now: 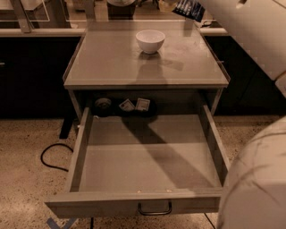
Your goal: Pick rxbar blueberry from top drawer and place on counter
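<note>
The rxbar blueberry, a dark navy bar with white print, hangs tilted in the air above the far right corner of the counter. My gripper is at the very top edge of the view, shut on the bar's upper end, with the white arm running off to the right. The top drawer is pulled fully open below the counter, its dark loop handle facing me. The drawer floor in front is bare.
A white bowl stands on the counter's far middle, left of the bar. At the drawer's back lie two small white-labelled packets and a round dark object. A black cable lies on the floor. Part of my body fills the lower right.
</note>
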`<action>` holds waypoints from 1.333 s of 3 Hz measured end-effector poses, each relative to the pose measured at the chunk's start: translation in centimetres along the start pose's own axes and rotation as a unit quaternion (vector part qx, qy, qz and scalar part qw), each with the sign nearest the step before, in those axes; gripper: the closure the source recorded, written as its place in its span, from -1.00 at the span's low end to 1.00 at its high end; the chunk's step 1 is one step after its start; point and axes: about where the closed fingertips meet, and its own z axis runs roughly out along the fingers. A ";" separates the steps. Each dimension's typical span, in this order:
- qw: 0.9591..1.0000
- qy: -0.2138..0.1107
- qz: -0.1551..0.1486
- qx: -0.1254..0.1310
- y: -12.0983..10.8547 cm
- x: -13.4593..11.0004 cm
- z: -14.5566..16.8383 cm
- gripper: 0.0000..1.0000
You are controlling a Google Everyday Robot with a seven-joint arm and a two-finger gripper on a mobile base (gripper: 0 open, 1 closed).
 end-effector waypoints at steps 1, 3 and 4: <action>1.000 -0.013 0.004 -0.018 -0.6 1.0 0.5 1.00; 0.987 0.010 -0.018 -0.162 5.2 10.1 7.1 1.00; 0.987 0.010 -0.018 -0.162 5.2 10.1 7.1 1.00</action>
